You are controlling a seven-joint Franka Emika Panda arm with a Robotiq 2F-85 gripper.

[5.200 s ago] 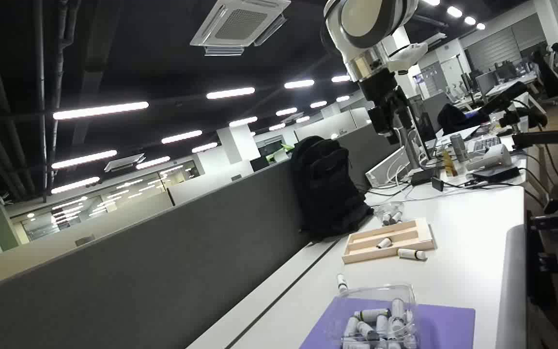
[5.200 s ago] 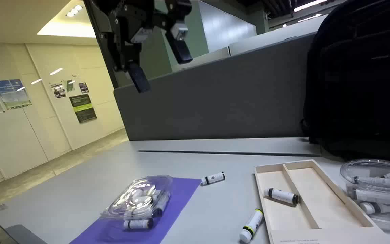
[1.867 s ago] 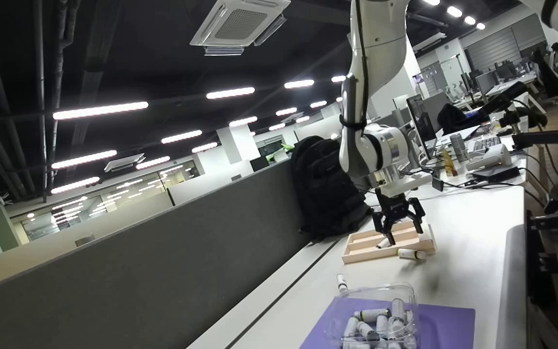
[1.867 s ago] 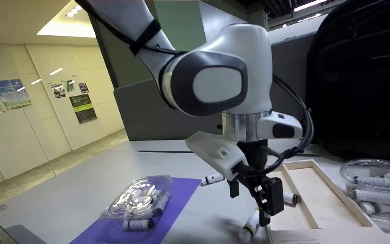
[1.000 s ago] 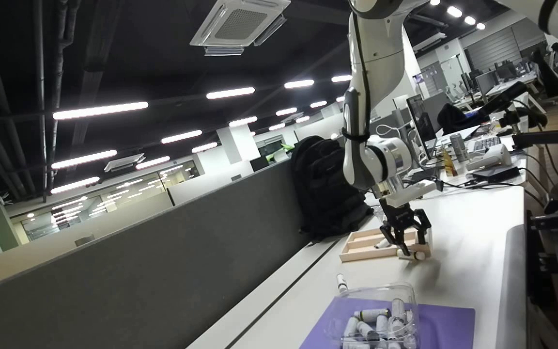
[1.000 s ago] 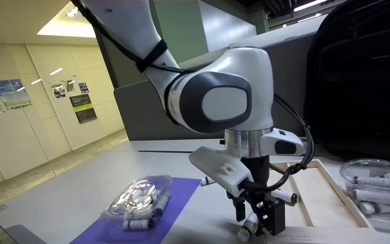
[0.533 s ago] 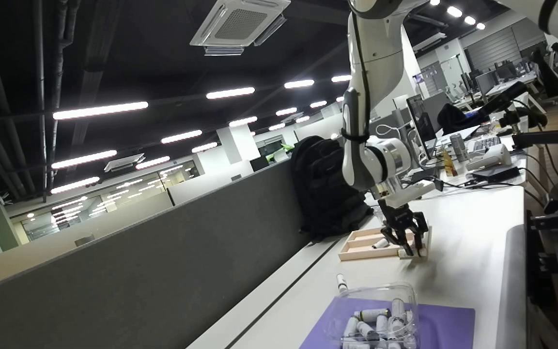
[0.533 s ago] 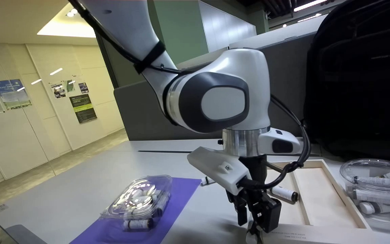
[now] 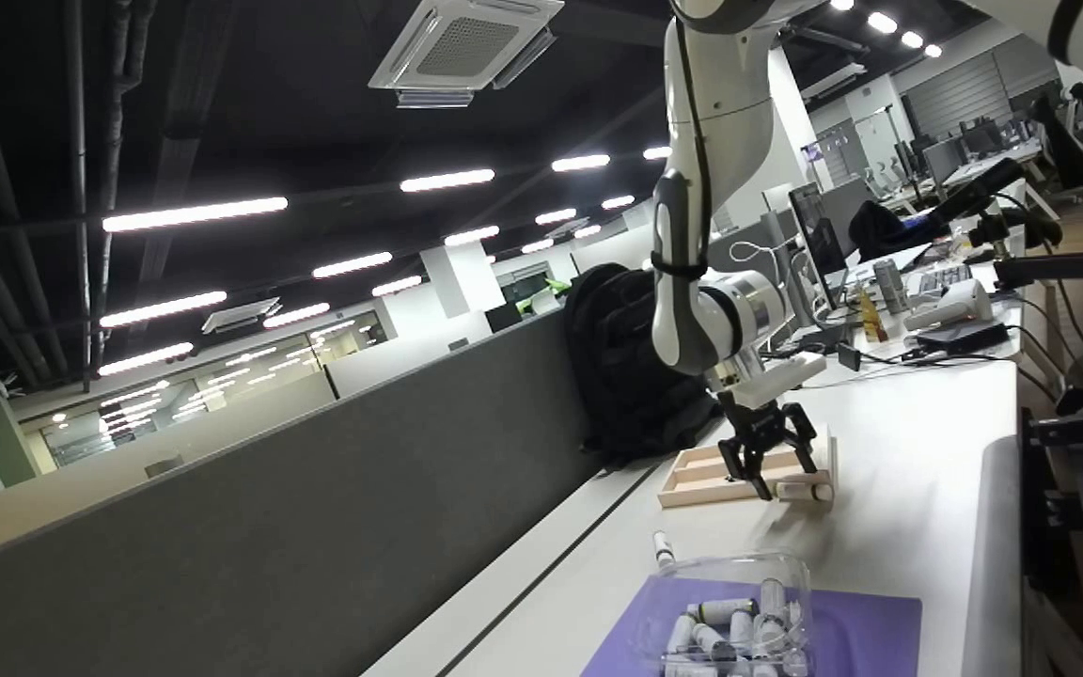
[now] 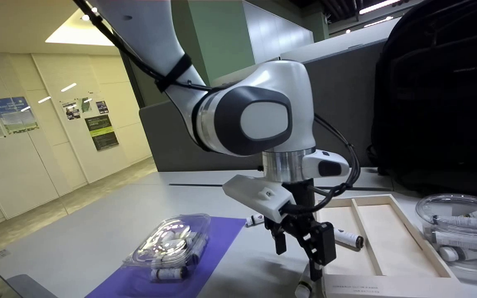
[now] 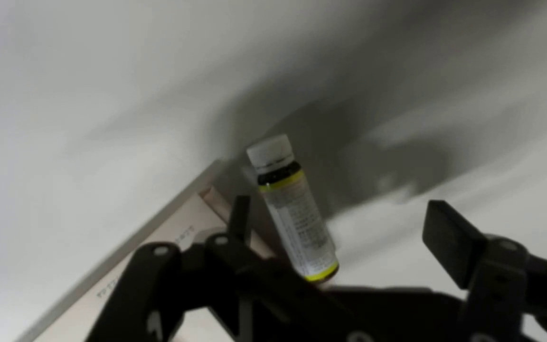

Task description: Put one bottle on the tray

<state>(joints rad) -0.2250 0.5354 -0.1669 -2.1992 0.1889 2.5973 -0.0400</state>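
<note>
A white-labelled bottle with yellow bands and a white cap (image 11: 297, 218) lies outside the light-brown wooden tray (image 11: 136, 256), close along its wall; I cannot tell whether they touch. The bottle also shows in both exterior views (image 9: 803, 492) (image 10: 304, 288), partly behind a finger. The tray shows in both exterior views (image 9: 682, 500) (image 10: 354, 285). Another bottle (image 10: 348, 239) lies in a tray compartment. My gripper (image 11: 339, 206) is open and empty, just above the bottle beside the tray, also in both exterior views (image 9: 786, 481) (image 10: 298, 265). The bottle is nearer the left finger in the wrist view.
A clear box of bottles (image 10: 172, 244) stands on the purple mat (image 10: 222, 236). A loose bottle (image 9: 662, 547) lies near the mat. A clear round container (image 10: 462, 231) with bottles stands beside the tray. A black backpack (image 9: 635, 376) leans on the grey partition (image 9: 363, 489).
My gripper came down to the bottle beside the tray, its fingers drew together half a second ago, and now they are apart and slightly higher. The tray has shifted slightly.
</note>
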